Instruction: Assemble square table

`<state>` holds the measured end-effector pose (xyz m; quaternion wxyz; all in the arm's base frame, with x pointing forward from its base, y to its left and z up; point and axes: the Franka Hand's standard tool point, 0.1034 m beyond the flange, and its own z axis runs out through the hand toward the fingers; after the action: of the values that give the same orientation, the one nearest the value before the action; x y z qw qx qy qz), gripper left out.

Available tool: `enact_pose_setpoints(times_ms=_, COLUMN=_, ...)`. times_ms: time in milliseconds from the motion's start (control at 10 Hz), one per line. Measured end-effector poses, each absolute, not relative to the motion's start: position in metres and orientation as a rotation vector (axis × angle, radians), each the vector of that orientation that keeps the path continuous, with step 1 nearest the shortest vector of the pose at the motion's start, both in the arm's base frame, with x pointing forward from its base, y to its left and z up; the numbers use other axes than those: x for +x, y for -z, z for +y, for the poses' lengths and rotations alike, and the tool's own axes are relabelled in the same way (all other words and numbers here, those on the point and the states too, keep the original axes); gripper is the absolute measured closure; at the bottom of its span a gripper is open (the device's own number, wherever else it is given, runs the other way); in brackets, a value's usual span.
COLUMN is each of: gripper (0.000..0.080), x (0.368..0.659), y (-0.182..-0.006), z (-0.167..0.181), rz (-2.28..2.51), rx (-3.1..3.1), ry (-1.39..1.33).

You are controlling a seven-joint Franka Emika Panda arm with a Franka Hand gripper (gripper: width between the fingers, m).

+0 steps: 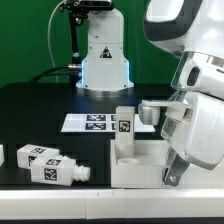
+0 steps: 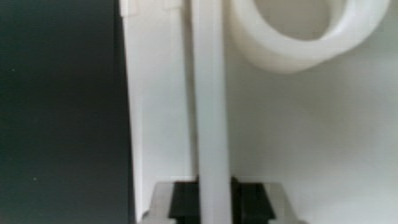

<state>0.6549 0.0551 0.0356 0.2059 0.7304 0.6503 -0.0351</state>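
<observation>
Fingers [image 2: 175, 208] were drawn close, dark pads pinching the raised rim [image 2: 210, 100] of the square slab [image 1: 135, 172]. You got that from the wrist view. In the exterior view the gripper [image 1: 172, 172] sat low at the slab's six o'clock side, its tips too small to read.

Surface: a black table [image 1: 60, 105], matt, with a pale front edge. Room: a green backdrop [image 1: 30, 40] ran behind at twelve o'clock, and a white pedestal [image 1: 103, 60] with a triangle sticker stood on the table's far side. The white arm [image 1: 195, 90] filled the exterior view's right.

Where the task's thing was: the slab lay flat toward five o'clock on the table, close to the front edge. Up close you saw its white floor [image 2: 311, 140] and a raised round ring [image 2: 263, 48] beside the rim.

Counts for you:
- Slab: one.
- Legs: three sure. An upright leg [image 1: 123, 122] stood at the slab's eleven o'clock, just beside its far rim, tag facing the camera. Two lying legs [image 1: 50, 165] were at the slab's nine o'clock, apart from it and just beside each other; whether they touched, you could not tell.
- White scrap [image 1: 2, 155] at the frame's nine o'clock edge: one, cut off, not identified.
- Marker board [image 1: 88, 122]: one, flat, at the upright leg's nine o'clock.
- Arm: one.
</observation>
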Motion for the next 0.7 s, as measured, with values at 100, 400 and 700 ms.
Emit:
enact_pose_setpoints(times_ms=100, gripper=0.0745, x=0.6564, y=-0.0363, z=0.0577, rz=1.818, rx=2.023, ry=0.104)
enact_pose_setpoints(times_ms=400, gripper=0.0745, x=0.6571, y=-0.0348, z=0.0565, rz=1.822, rx=2.006, ry=0.120)
enact_pose_setpoints(times_ms=700, gripper=0.0469, x=0.6571, y=-0.0347, z=0.0547, rz=1.815, rx=2.013, ry=0.120)
